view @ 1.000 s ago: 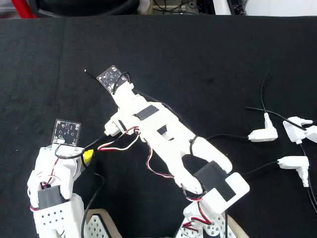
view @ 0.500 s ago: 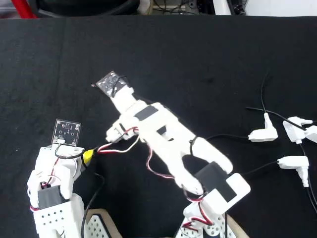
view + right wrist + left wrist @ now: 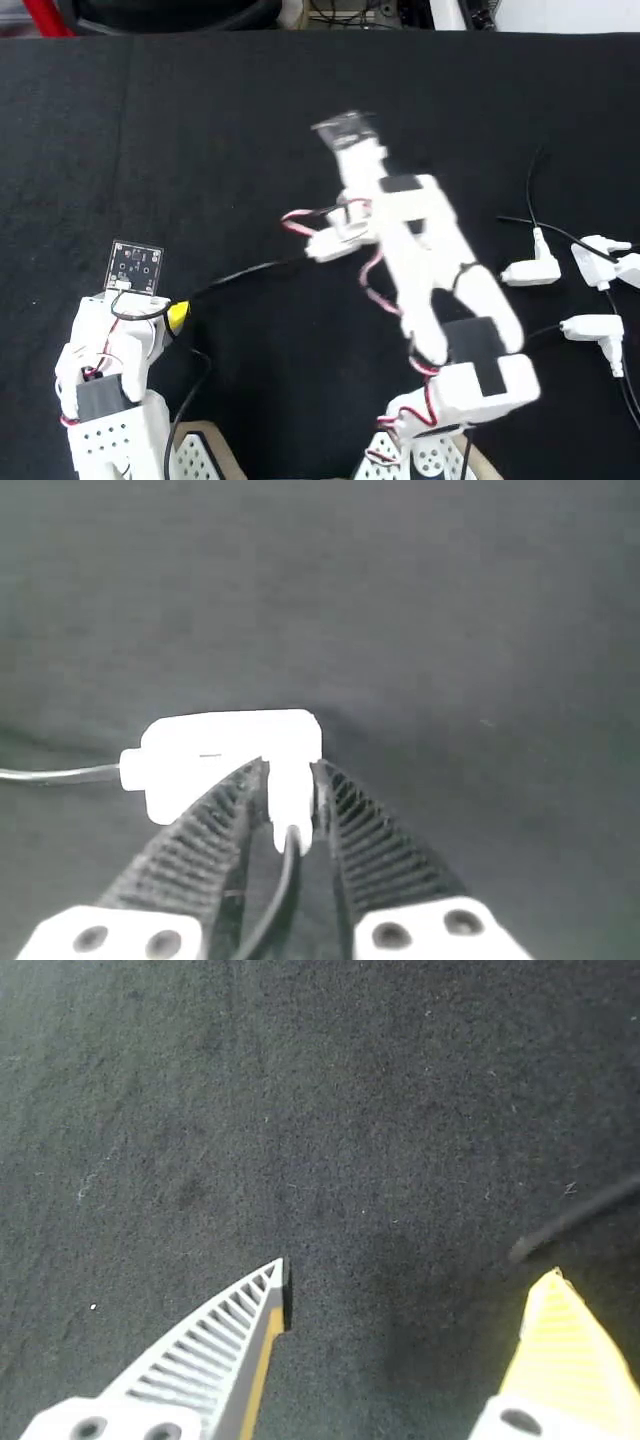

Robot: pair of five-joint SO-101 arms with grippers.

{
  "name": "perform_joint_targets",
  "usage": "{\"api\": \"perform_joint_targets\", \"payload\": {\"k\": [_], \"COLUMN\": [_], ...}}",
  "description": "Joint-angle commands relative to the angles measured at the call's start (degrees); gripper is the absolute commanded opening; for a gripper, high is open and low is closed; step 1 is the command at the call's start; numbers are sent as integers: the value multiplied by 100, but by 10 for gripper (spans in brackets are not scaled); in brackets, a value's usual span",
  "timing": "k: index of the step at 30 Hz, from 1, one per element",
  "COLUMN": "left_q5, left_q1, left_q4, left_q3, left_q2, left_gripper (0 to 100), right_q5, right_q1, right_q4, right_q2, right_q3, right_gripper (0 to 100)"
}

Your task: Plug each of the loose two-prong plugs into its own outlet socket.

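**Near left.** The left gripper (image 3: 417, 1270) is held with its white and yellow fingers spread wide apart over the bare black cloth (image 3: 150, 100). Nothing is gripped. A black cable (image 3: 575, 1220) lies just beside the yellow finger. The left arm (image 3: 105, 370) is judged to be standing by.

**Centre.** The right arm (image 3: 430, 260) is stretched out towards the far side of the cloth. The right gripper (image 3: 290, 770) is clamped on a white plug (image 3: 230, 745), which is taken by its stem. The plug's black lead (image 3: 285, 865) runs back between the fingers. The plug is held over the cloth, already seated in a white socket.

**Right edge.** A group of white connector pieces (image 3: 592, 327) with black leads lies well apart from the held plug. Which of them are sockets cannot be told.

**Step in hand, as judged.** The gripped plug is being transported. For the next move, the joined plug and socket must be brought rightward to the other white pieces. The pair must then be set down and released.
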Motion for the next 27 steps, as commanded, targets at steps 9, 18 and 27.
{"api": "perform_joint_targets", "payload": {"k": [9, 18, 27], "left_q5": [-70, -70, -70], "left_q1": [-48, -40, -13], "left_q4": [-9, -9, -18], "left_q3": [84, 84, 84], "left_q2": [-79, -79, -79], "left_gripper": [367, 367, 367], "right_q5": [1662, 2259, 967], "right_q1": [3516, 4747, 4378], "right_q4": [-352, -1222, -1011], "right_q2": [57, 57, -295], "right_q3": [-338, -330, -286], "right_gripper": [11, 88, 230]}}
